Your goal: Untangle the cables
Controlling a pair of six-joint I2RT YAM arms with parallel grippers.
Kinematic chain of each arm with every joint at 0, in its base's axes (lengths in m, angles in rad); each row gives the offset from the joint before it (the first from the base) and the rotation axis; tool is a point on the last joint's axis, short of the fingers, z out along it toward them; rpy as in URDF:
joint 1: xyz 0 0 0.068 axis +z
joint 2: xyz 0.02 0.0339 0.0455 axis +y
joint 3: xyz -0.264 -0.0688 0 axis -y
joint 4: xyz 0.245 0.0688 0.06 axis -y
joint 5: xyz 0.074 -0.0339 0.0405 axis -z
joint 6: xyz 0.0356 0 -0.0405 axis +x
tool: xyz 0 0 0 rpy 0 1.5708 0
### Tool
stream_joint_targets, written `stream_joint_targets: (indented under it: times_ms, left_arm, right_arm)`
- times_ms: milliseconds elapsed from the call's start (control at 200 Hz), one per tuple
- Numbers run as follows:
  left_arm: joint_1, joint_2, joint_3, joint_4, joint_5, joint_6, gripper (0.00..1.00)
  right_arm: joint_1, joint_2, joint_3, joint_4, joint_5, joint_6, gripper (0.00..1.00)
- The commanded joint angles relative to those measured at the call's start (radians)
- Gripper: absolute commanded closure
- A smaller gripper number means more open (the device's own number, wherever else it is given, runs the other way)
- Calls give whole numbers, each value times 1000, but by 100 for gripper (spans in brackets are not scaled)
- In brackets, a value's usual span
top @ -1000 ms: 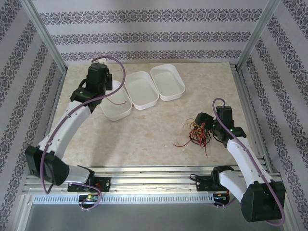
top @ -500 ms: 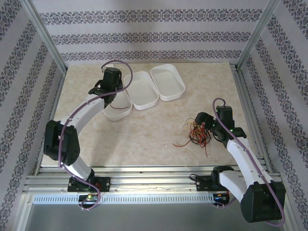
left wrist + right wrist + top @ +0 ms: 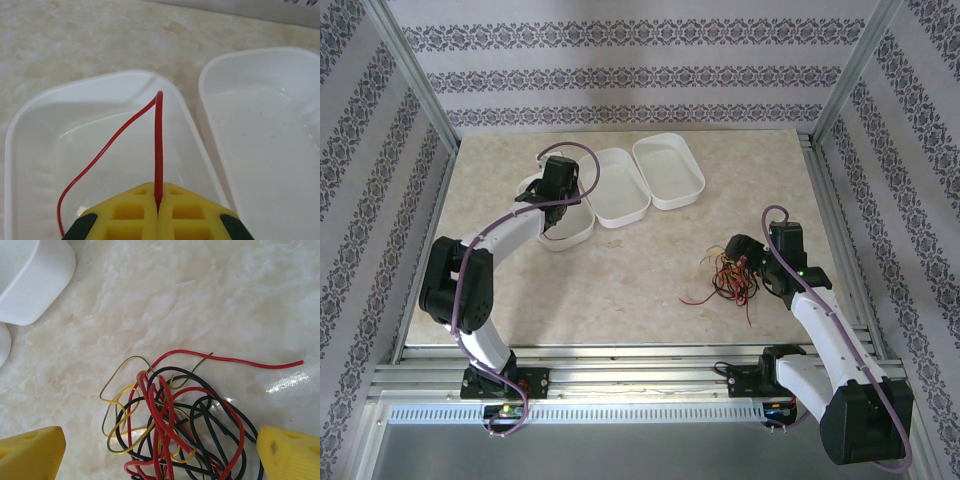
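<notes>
While the outstretched left tool (image 3: 158,194) pinches a red cable (image 3: 158,145), the right tool (image 3: 160,450) hangs spread over the tangle (image 3: 167,405).

We see a pale, marble-patterned worktop (image 3: 620,280) boxed in by walls of striped, floral-banded wallpaper (image 3: 640,70). Slanted aluminium posts (image 3: 415,80) rise at the two far corners, and a metal rail (image 3: 640,365) runs along the near edge with a white slotted strip (image 3: 640,412) just below it. Three shallow white tubs with rounded corners sit in a row at the far side of the worktop, rims touching or nearly so: the left tub (image 3: 578,232), the middle tub (image 3: 615,190) and the right tub (image 3: 668,170). From the left wrist, we see the left tub (image 3: 75,130) and middle tub (image 3: 260,130) side by side, both glossy inside.
</notes>
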Motion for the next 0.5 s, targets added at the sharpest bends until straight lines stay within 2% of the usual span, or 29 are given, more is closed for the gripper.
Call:
stream_joint_targets:
  times_ms: [0,200,495]
  left_arm:
    - [2,40,-6,47,-16,-32,100]
    - [2,111,29,62,16,-48,100]
    - [2,168,45,-2,-7,-132,100]
  right_arm:
    - [10,1,-3,8,9,6,2]
    - [10,-11,-9,3,13,6,2]
    - [10,-22,-9,-3,17,4,2]
